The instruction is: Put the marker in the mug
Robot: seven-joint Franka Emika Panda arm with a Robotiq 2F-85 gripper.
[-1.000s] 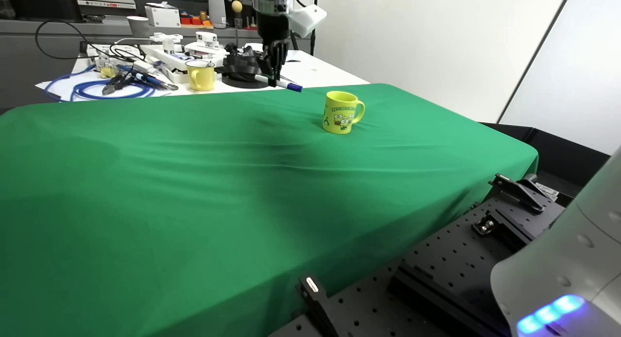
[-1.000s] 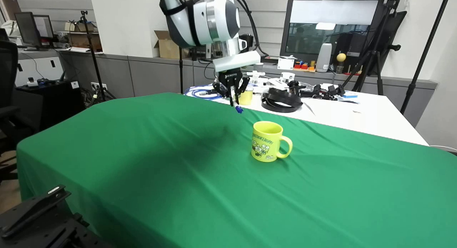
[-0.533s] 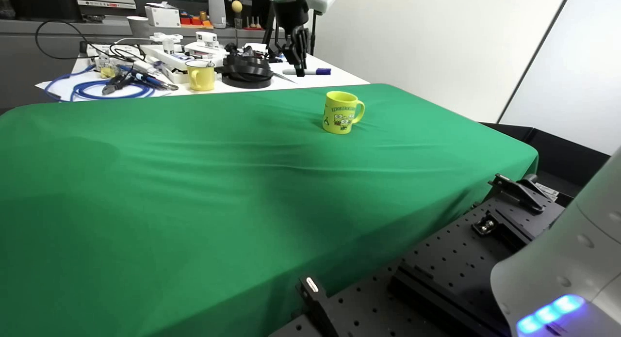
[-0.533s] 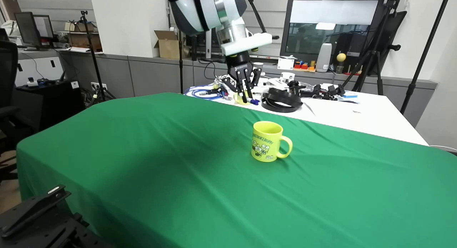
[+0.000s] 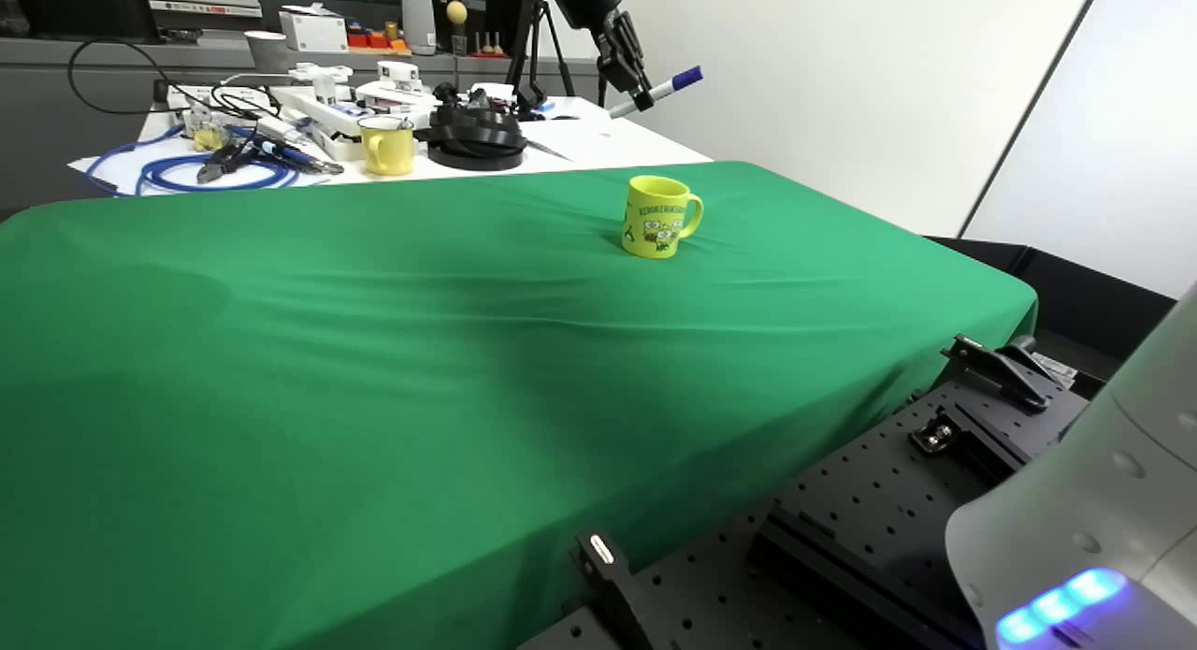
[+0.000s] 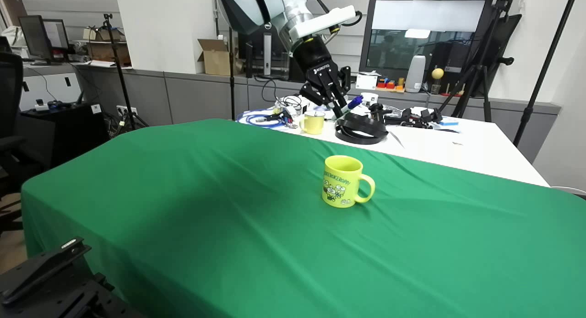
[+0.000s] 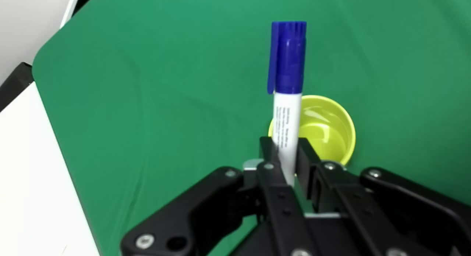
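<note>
Fingers [image 7: 306, 160] clasping the blue-capped marker [image 7: 288, 101], barrel print [image 7: 283, 125] illegible, ROBOTIQ on black housing [image 6: 321, 70], yellow mug [image 6: 339, 183] lettered “…KEROPPI”

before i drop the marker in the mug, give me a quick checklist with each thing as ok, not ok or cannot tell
1. Marker gripped: ok, the gripper is shut on it.
2. Mug upright: ok, it stands on the cloth.
3. Marker off the mug: ok, a gap shows in both exterior views.
4. Marker upright: not ok, it is tilted, with its cap end higher.
5. Marker centred over the mug: cannot tell; it shows above the mug in both exterior views, but depth is hard to judge.
6. Mug's inside free: cannot tell, the marker and gripper hide part of it in the wrist view.
</note>
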